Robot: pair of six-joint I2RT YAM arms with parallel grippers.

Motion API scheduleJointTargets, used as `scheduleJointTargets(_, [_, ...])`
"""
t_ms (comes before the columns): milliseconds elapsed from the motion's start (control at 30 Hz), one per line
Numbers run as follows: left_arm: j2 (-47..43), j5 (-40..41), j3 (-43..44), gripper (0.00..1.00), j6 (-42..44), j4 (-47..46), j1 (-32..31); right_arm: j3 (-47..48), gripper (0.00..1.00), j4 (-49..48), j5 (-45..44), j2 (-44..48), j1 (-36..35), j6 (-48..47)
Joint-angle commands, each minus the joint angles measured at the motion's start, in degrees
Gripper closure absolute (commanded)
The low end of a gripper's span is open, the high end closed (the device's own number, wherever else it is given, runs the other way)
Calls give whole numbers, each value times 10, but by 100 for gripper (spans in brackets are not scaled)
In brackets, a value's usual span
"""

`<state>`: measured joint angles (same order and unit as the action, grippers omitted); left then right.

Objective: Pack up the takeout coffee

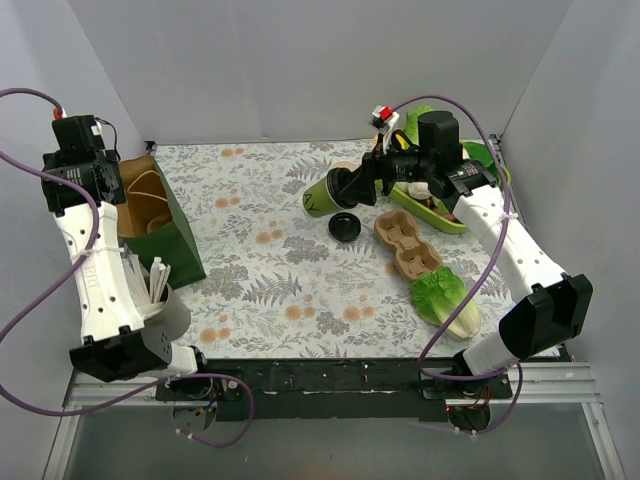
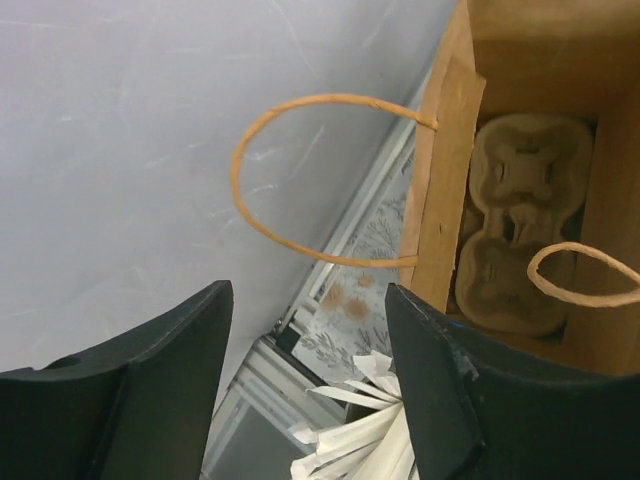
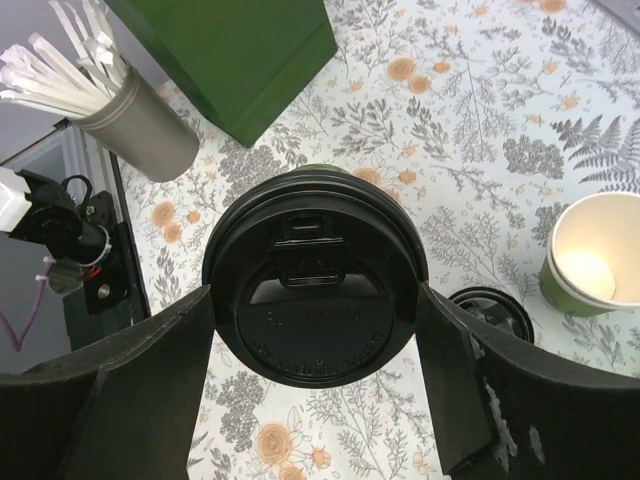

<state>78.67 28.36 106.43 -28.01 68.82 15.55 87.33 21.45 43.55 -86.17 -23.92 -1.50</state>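
Risk: lidded cup (image 3: 315,260), clamped in right tool (image 3: 315,305) above worktop (image 1: 270,275), may snag bag (image 1: 182,240) rim or miss tray (image 2: 520,230) well inside; left tool (image 2: 308,300), jaws apart and empty, crowds bag mouth.

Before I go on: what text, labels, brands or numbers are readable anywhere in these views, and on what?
Black lid, centred in the right wrist view: faint raised lettering across its middle, too blurred to read.
Nothing else in any view shows legible text.
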Motion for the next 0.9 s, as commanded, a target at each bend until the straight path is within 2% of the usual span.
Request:
scheduleJointTargets(0, [17, -49, -14, 41, -42, 26, 17, 35, 43, 25, -1, 15, -2, -10])
scheduleJointTargets(600, [26, -124, -117, 45, -82, 26, 31, 30, 41, 55, -38, 41, -4, -42])
scheduleJointTargets(800, [42, -153, -114, 57, -79, 7, 31, 39, 41, 60, -39, 34, -5, -46])
scheduleJointTargets(833, [44, -155, -111, 61, -76, 3, 32, 40, 41, 61, -40, 34, -6, -48])
scheduleJointTargets(867, [44, -160, -108, 71, -73, 1, 31, 41, 41, 62, -40, 33, -5, -49])
